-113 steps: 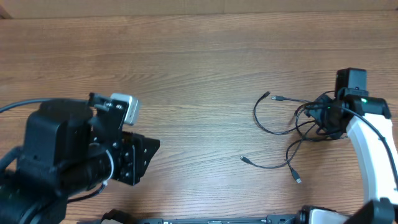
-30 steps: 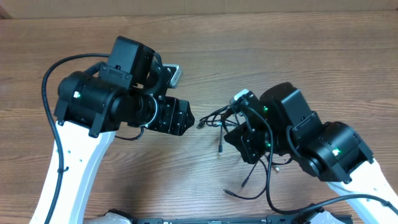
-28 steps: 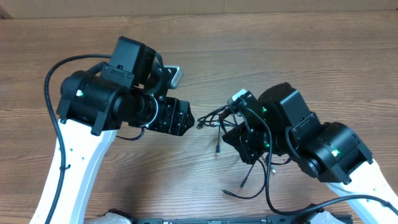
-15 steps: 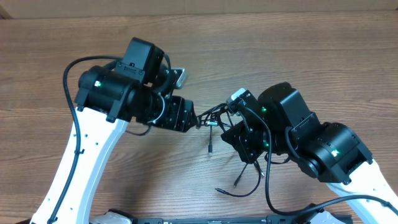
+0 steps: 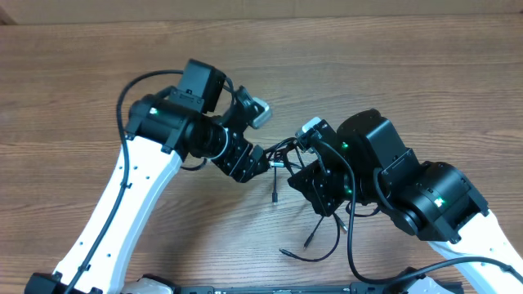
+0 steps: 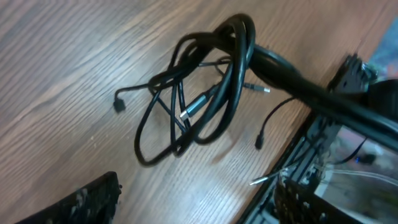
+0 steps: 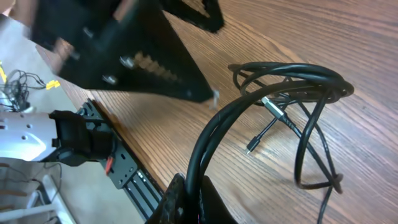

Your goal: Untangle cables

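The cables (image 5: 283, 152) are thin black cords looped in a bundle and held above the wooden table. Loose strands with small plug ends (image 5: 275, 197) trail toward the front. My right gripper (image 5: 314, 175) is shut on the bundle's strands, which rise from between its jaws (image 7: 198, 184) into a loop (image 7: 292, 78). My left gripper (image 5: 259, 159) stands open just left of the bundle, not touching it. In the left wrist view the cables (image 6: 194, 99) hang ahead of its fingers (image 6: 87, 202), with nothing between them.
A black metal rail (image 5: 245, 288) runs along the table's front edge. The right arm's own thick black cable (image 5: 353, 237) loops beside its wrist. The left arm's black finger (image 7: 143, 59) fills the upper left of the right wrist view. Bare wood (image 5: 392, 73) lies behind both arms.
My left arm has swung right and closer to the bundle, its jaws still apart. The hanging cable ends have shifted slightly left and forward. The right gripper has kept its hold.
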